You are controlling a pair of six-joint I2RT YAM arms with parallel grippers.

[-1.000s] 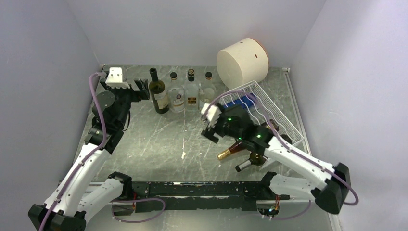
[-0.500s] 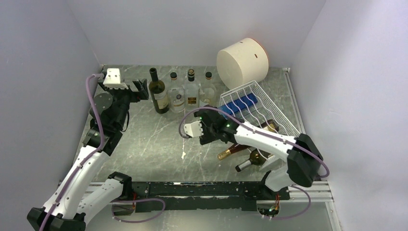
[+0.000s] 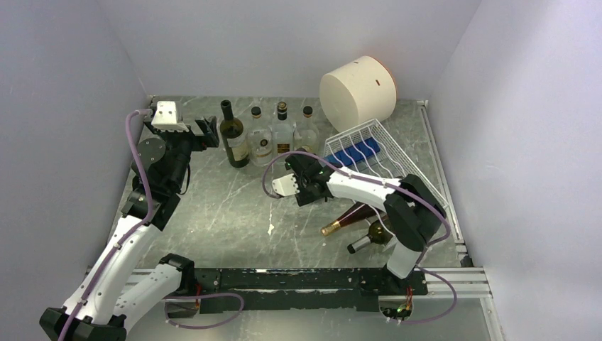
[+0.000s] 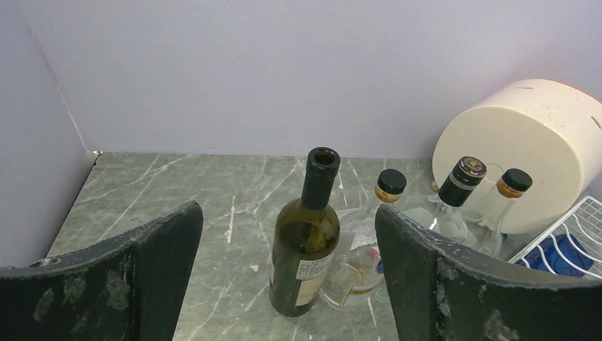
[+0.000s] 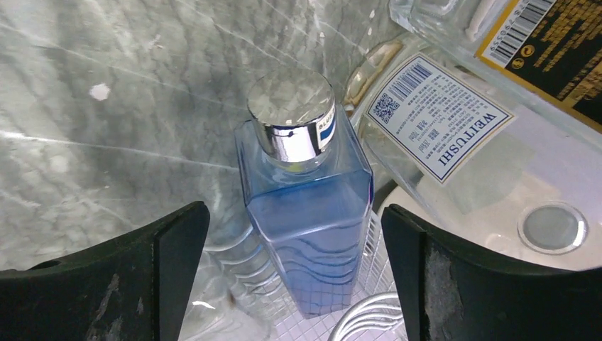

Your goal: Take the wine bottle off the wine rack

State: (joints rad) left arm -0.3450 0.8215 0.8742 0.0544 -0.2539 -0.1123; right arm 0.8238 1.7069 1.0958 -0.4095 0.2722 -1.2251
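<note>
The white wire wine rack (image 3: 397, 167) stands at the right, tilted. A blue square bottle (image 3: 355, 153) with a silver cap lies on its top tier. In the right wrist view the blue bottle (image 5: 309, 213) lies between my right gripper's (image 5: 298, 284) wide-open fingers, untouched. A gold-capped wine bottle (image 3: 344, 221) and a dark bottle (image 3: 369, 238) stick out of the rack's near side. My right gripper (image 3: 302, 170) is at the rack's left end. My left gripper (image 3: 206, 131) is open and empty, left of an upright dark green bottle (image 3: 233, 142).
Three clear upright bottles (image 3: 282, 138) stand in a row right of the green bottle (image 4: 305, 241). One with a white label (image 5: 440, 128) is close beside the blue bottle. A big cream cylinder (image 3: 357, 91) lies at the back, behind the rack. Walls enclose three sides.
My right arm has lowered and turned its gripper at the rack's left end. The left arm has hardly moved.
</note>
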